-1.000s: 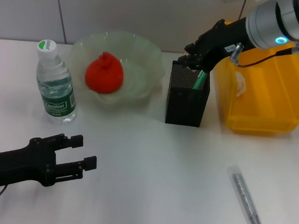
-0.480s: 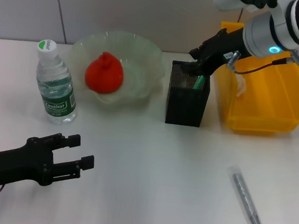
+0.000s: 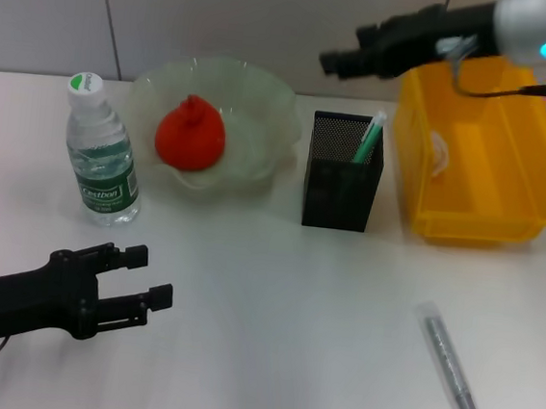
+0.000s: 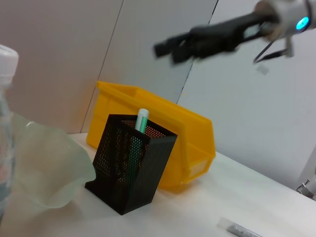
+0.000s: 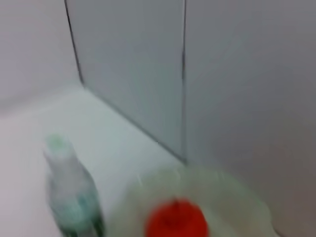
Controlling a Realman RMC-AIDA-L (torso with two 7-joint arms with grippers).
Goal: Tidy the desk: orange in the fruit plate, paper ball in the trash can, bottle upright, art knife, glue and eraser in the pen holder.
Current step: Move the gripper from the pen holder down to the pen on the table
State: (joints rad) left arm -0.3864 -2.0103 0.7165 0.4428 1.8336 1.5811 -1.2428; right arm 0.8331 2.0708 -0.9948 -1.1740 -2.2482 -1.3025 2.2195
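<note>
The right gripper (image 3: 330, 63) hangs in the air above and behind the pen holder (image 3: 344, 173), with nothing between its fingers; whether they are spread or pressed together cannot be told from the head view, and the left wrist view (image 4: 165, 49) shows it only as a dark shape high over the trash can (image 4: 168, 143). The left gripper (image 3: 150, 275) rests low over the near left part of the bench (image 3: 271, 330), fingers spread and holding nothing, pointing toward the middle of the bench.

Inside the pen holder stands a green-and-white glue stick (image 3: 367, 139) (its long axis nearly upright, the pale tip leaning slightly toward the trash can (image 3: 479, 176) and poking above the mesh rim). The pen holder stands just beside the trash can, between it and the fruit plate (image 3: 254, 96).

The orange (image 3: 191, 135) sits in the fruit plate, nub pointing up. The bottle (image 3: 102, 154) stands upright just left of the plate, cap on top.

The art knife (image 3: 449, 365), a slim grey bar, lies flat on the near right part of the bench, its long axis running from far-left to near-right, well apart from the pen holder.
</note>
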